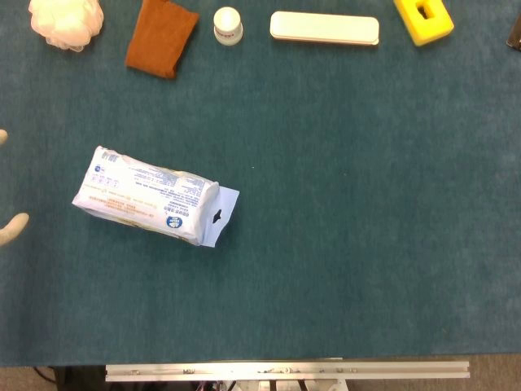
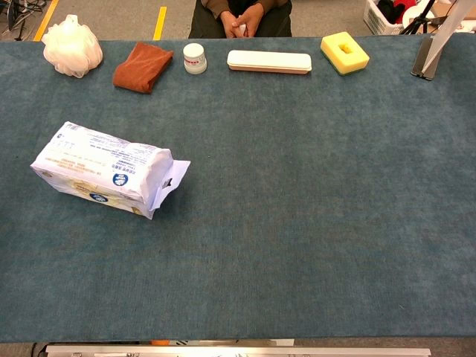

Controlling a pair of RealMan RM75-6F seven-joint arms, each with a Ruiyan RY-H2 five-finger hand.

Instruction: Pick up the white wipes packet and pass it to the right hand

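Note:
The white wipes packet [image 1: 148, 195] lies flat on the teal table cloth at the left, its sealed flap pointing right; it also shows in the chest view [image 2: 104, 169]. Only two pale fingertips of my left hand [image 1: 11, 229] poke in at the left edge of the head view, spread apart and holding nothing, a short way left of the packet and not touching it. The chest view shows no hand. My right hand is outside both views.
Along the far edge stand a white bath puff [image 1: 67, 22], a folded brown cloth [image 1: 161, 37], a small white jar [image 1: 228, 24], a long white case [image 1: 324, 28] and a yellow sponge [image 1: 423, 19]. A seated person [image 2: 239, 16] is beyond the table.

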